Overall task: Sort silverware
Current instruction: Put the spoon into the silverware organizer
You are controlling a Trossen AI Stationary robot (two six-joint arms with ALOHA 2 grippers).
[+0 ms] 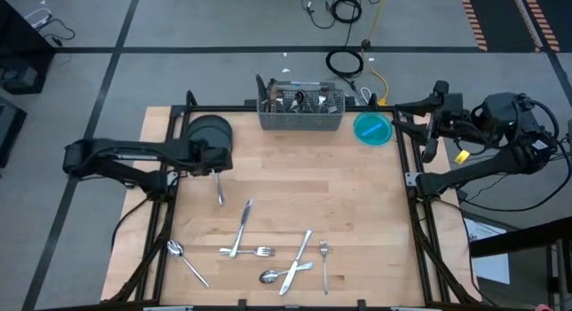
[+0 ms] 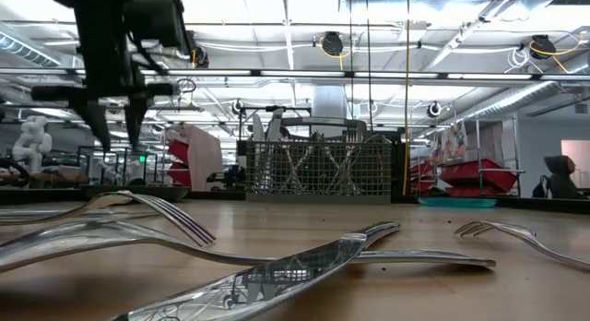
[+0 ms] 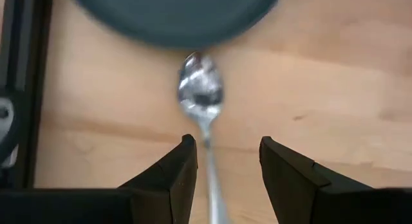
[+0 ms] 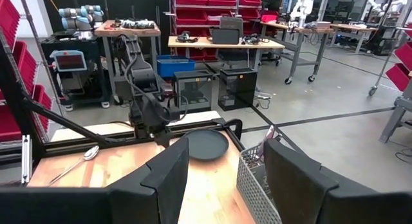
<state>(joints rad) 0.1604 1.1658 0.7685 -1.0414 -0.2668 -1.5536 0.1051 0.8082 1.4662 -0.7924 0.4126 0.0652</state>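
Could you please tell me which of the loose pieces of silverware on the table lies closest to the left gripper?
The spoon by the dark plate: it lies between the left gripper's open fingers, apart from the other pieces at the table's front.

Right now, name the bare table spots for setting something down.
Free: the wood strip between the mesh caddy and the scattered silverware, and the right side below the blue bowl. Crowded: the near edge, and around the dark plate where the left gripper hovers over a spoon.
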